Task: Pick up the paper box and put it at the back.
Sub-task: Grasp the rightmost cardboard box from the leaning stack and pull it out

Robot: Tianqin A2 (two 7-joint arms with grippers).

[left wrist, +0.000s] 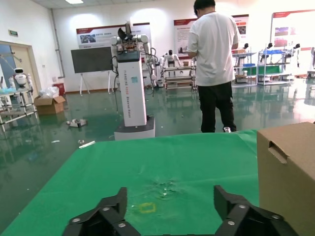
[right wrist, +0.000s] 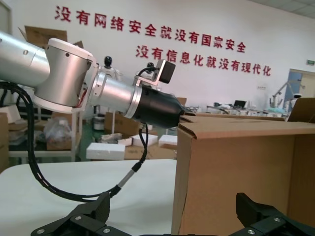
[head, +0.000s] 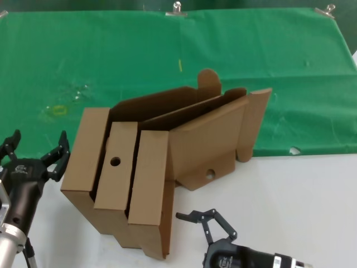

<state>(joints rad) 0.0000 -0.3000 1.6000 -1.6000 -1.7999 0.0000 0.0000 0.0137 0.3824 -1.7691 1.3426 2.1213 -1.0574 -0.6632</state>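
The paper box [head: 167, 156] is brown corrugated cardboard with its flaps open. It stands tilted in the middle of the table, its rear on the green cloth [head: 111, 50] and its front on the white tabletop [head: 301, 195]. My left gripper [head: 39, 142] is open and empty just left of the box, apart from it. The left wrist view shows it [left wrist: 170, 206] over the cloth with the box's side [left wrist: 288, 172] beside it. My right gripper [head: 203, 220] is open and empty at the box's front corner. The right wrist view shows the box's edge [right wrist: 246, 167] between its open jaws [right wrist: 172, 216].
Metal clips [head: 177, 8] [head: 326, 10] hold the cloth's far edge. The cloth's right end stops near the table edge [head: 351, 56]. In the right wrist view my left arm [right wrist: 98, 88] reaches in beyond the box. A person [left wrist: 214, 64] stands past the table's far side.
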